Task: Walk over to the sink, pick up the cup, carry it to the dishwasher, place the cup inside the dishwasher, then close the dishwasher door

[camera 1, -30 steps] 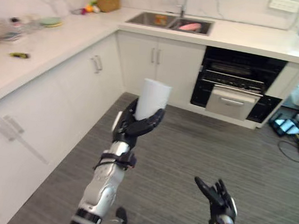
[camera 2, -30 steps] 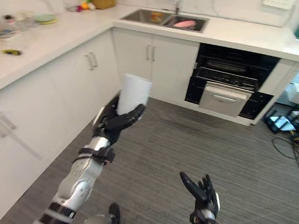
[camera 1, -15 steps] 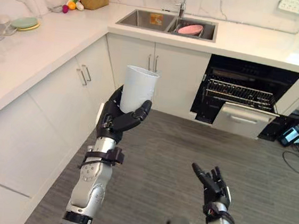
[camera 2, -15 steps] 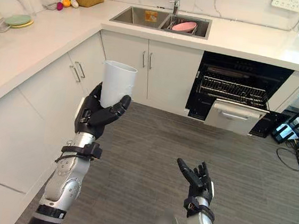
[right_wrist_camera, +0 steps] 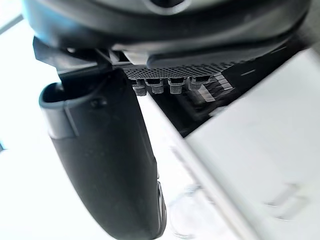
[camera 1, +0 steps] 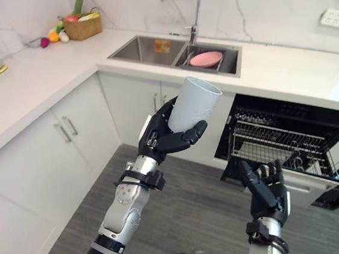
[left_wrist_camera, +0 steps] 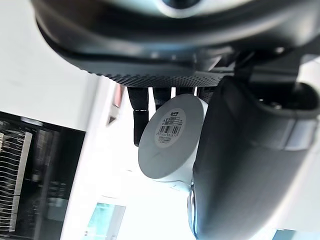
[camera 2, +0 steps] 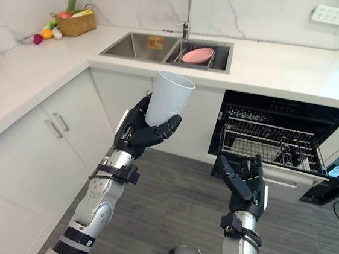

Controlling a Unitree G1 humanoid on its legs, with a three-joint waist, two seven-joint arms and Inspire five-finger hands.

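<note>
The view has closed in since a moment ago: the open dishwasher (camera 1: 286,139) and the sink (camera 1: 147,49) now sit much nearer ahead of me. My left hand (camera 1: 167,140) is raised in front of the cabinets under the sink, fingers and thumb curled round the lower part of the white cup (camera 1: 194,105), mouth up and leaning a little. My right hand (camera 1: 269,187) stands before the dishwasher's lowered door, fingers spread loosely and holding nothing. A pink bowl (camera 1: 206,58) lies in the sink's right basin.
</note>
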